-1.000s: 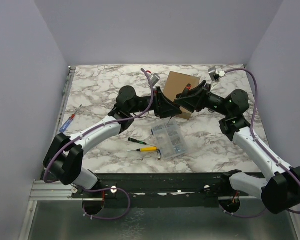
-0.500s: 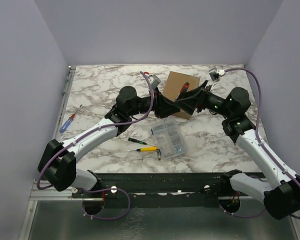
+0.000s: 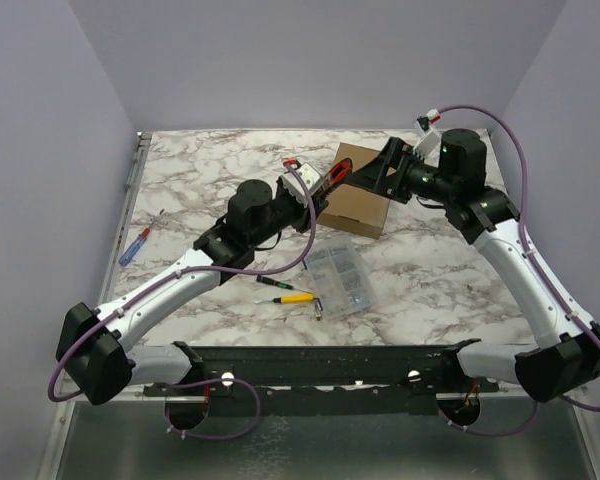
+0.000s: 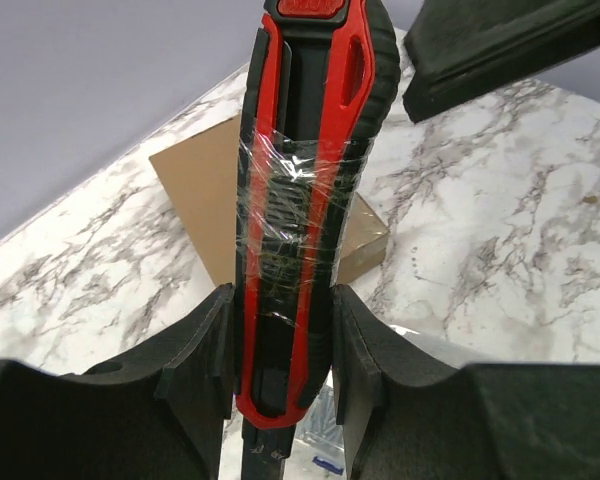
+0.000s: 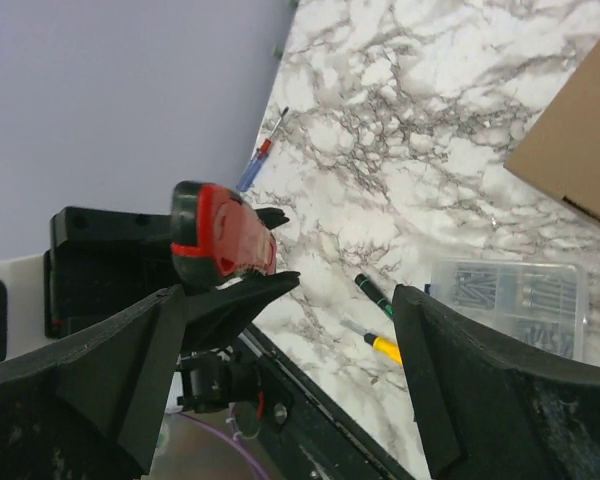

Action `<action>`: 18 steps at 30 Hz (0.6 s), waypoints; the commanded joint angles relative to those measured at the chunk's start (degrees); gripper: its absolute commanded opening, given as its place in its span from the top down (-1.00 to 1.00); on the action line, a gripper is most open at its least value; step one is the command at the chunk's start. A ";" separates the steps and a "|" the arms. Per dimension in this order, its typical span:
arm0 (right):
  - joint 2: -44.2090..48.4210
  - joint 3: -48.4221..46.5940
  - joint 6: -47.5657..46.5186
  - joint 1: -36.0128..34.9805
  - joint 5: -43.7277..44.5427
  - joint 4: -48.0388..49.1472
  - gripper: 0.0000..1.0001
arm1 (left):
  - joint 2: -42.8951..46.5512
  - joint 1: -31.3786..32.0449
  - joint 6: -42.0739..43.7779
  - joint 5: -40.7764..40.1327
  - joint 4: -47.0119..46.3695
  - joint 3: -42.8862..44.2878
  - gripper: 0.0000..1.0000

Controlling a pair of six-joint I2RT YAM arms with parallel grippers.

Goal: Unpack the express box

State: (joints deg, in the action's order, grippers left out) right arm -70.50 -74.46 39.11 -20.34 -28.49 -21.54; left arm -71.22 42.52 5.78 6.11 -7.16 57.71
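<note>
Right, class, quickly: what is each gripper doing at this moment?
Left gripper: closed on the red utility knife.
Right gripper: open, holding nothing.

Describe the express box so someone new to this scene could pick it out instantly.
On the marble table, look at the far half, slightly right of centre. The express box lies flat there: plain brown opaque cardboard, larger than the clear compartment case nearer the front edge.
</note>
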 commanded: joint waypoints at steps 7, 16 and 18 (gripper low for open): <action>-3.35 0.18 9.86 -6.45 10.61 4.06 -0.79 | -0.75 1.29 2.35 -3.14 -1.62 -1.02 1.00; -7.05 0.33 12.72 -12.53 25.38 5.65 -0.58 | -2.66 1.66 0.50 -1.19 -2.05 -0.41 1.00; -9.33 -0.86 13.02 -13.28 27.67 4.34 -0.51 | -2.93 1.77 0.57 -1.09 -2.21 -0.41 1.00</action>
State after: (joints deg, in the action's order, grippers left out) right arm -76.23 -74.72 50.33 -32.42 -10.39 -17.12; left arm -73.78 43.64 7.11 3.44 -7.16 56.64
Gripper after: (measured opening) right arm 0.779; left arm 0.414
